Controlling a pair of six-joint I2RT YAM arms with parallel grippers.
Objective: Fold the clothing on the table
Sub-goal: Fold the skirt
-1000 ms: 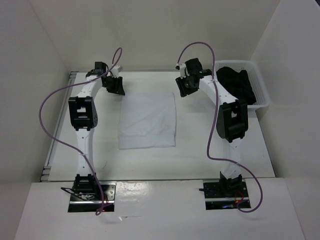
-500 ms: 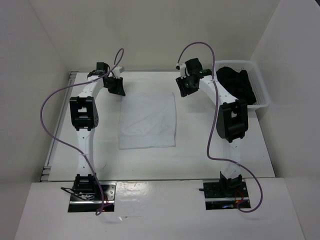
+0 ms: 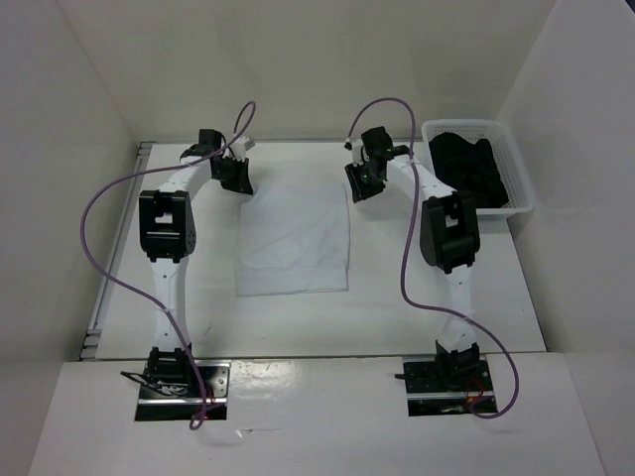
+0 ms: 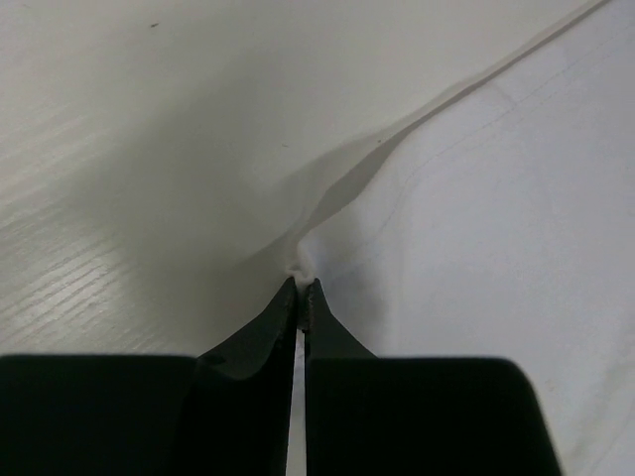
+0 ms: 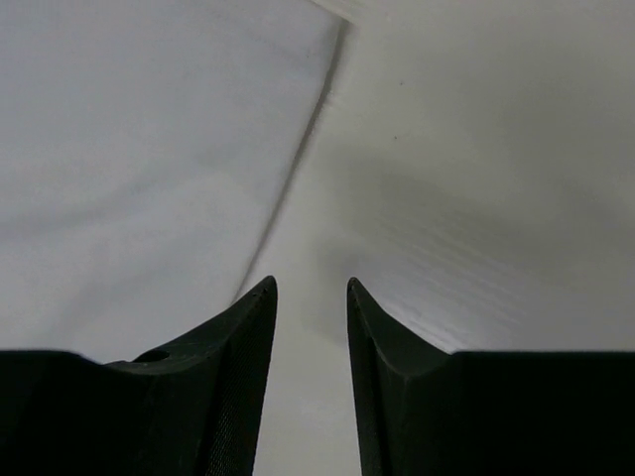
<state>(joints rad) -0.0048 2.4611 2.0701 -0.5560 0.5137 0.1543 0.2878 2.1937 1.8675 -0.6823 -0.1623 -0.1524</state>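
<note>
The clothing (image 3: 295, 238), a plain white garment, lies spread flat as a rough rectangle on the table (image 3: 496, 288), a little left of the middle and closer to the far edge than to the near one, with light wrinkles across it. The left arm reaches to the garment's far left corner, where the left pincer (image 4: 301, 297) is pressed fully together, its two black tips meeting on a small pinch of the white fabric right at the hem. From that pinch a raised fold runs away along the edge of the cloth, casting a soft shadow on the bare table beside it. The right arm reaches to the far right corner, where the right pincer (image 5: 311, 288) stands at a narrow gap with its fingers apart. In the right wrist view the garment's straight edge runs diagonally down to the left finger (image 5: 243, 337), the gap between the tips shows bare table just beside that edge, and the other finger is over bare table; whether either tip touches the cloth cannot be told. A white mesh basket (image 3: 520, 169) sits at the far right corner of the table, well apart from the white garment, with a crumpled black garment (image 3: 471, 169) inside it. Purple cables (image 3: 94, 238) loop from each arm's wrist down toward its base at the near edge.
</note>
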